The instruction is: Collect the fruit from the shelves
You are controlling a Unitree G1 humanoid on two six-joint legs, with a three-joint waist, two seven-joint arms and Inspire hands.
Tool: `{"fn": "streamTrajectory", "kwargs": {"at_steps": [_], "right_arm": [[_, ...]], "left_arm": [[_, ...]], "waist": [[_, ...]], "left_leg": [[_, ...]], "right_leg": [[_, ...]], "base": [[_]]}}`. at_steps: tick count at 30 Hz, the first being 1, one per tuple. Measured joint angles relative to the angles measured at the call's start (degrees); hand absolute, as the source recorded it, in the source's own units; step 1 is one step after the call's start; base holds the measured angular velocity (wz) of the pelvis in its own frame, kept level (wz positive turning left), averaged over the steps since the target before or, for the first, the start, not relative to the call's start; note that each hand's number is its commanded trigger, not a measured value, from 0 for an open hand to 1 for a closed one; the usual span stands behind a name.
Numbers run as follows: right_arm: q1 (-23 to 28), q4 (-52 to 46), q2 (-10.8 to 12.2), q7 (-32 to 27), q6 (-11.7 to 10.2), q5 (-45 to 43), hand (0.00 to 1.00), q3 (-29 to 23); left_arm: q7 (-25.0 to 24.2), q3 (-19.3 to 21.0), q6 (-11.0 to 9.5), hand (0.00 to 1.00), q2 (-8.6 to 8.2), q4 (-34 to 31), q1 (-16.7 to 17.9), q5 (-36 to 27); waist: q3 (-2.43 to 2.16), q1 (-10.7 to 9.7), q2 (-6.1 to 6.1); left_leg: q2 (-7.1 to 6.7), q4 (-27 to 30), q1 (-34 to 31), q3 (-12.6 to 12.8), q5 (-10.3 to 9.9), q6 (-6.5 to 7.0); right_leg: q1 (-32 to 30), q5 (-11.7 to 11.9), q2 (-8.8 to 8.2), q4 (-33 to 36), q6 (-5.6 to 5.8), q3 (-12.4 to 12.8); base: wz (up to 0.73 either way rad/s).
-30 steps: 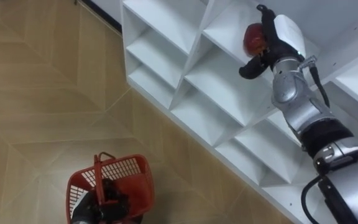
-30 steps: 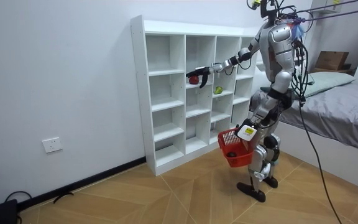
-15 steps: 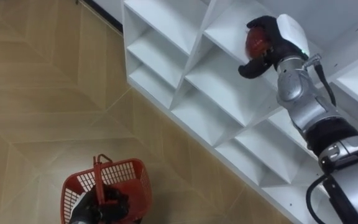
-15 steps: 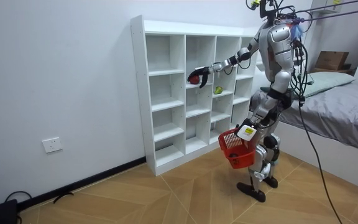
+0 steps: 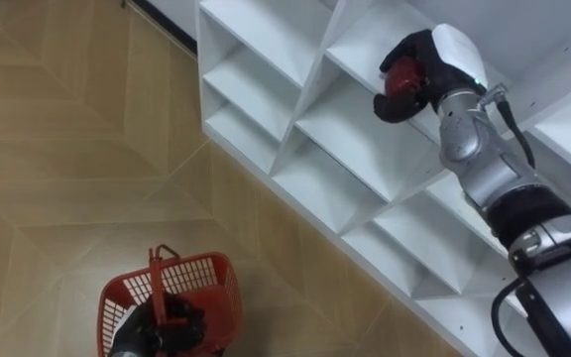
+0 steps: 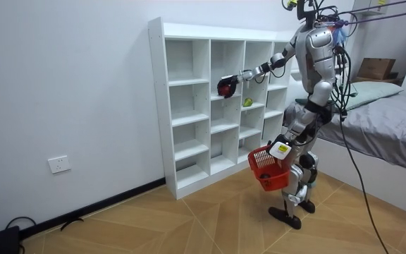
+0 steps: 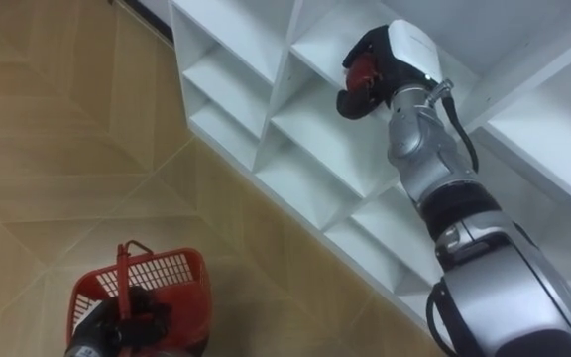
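A red fruit (image 5: pixel 400 78) sits in an upper compartment of the white closet (image 5: pixel 295 109). My right hand (image 5: pixel 436 58) reaches into that compartment, its fingers curled round the fruit (image 7: pixel 364 69). In the room view the same hand (image 6: pixel 225 86) is at the closet's middle column, second shelf from the top. A small green fruit (image 6: pixel 247 102) lies one compartment over, toward the room view's right. My left hand (image 5: pixel 155 327) hangs low at my side, shut on the handle of a red plastic basket (image 5: pixel 206 288). I stand upright facing the closet.
The closet (image 6: pixel 189 106) stands against a white wall on a wooden herringbone floor (image 5: pixel 57 169). A bed (image 6: pixel 393 134) with grey bedding lies behind me at the room view's right, with a cardboard box (image 6: pixel 376 68) beyond it.
My right hand's fingers were straight beside the red fruit; now they have curled round it. The basket hangs in much the same place.
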Motion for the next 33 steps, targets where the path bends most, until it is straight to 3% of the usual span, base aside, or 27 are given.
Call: {"fn": "streamTrajectory", "kwargs": {"at_steps": [24,29,33], "right_arm": [[-0.32,-0.33,-0.31,2.43,0.05,1.46,1.0,-0.2],[-0.32,-3.41,-0.42,2.43,0.03,1.95,1.0,-0.49],[-0.07,-9.14,-0.51,2.56,0.33,2.57,1.0,-0.72]], "left_arm": [[0.14,-0.05,0.03,1.0,0.04,-0.23,-0.02,-0.19],[0.16,0.07,0.09,1.0,-0.39,-3.94,0.19,-0.21],[0.67,-0.3,0.21,1.0,-1.44,-7.72,0.58,-3.74]], "waist": [[-0.02,-0.66,-0.65],[-0.1,-2.53,-0.76],[-0.21,-5.4,-0.51]], "left_leg": [[0.28,-0.07,0.7,0.64,0.02,0.04],[0.7,0.0,1.59,1.38,0.01,0.03],[0.83,0.1,2.14,1.4,0.03,-0.04]], "right_leg": [[0.39,0.0,-0.1,0.05,0.0,0.98],[0.81,0.11,-0.03,0.48,-0.13,1.08],[1.51,0.17,0.07,0.54,-0.23,1.08]], "base": [[-0.01],[-0.07],[0.0]]}}
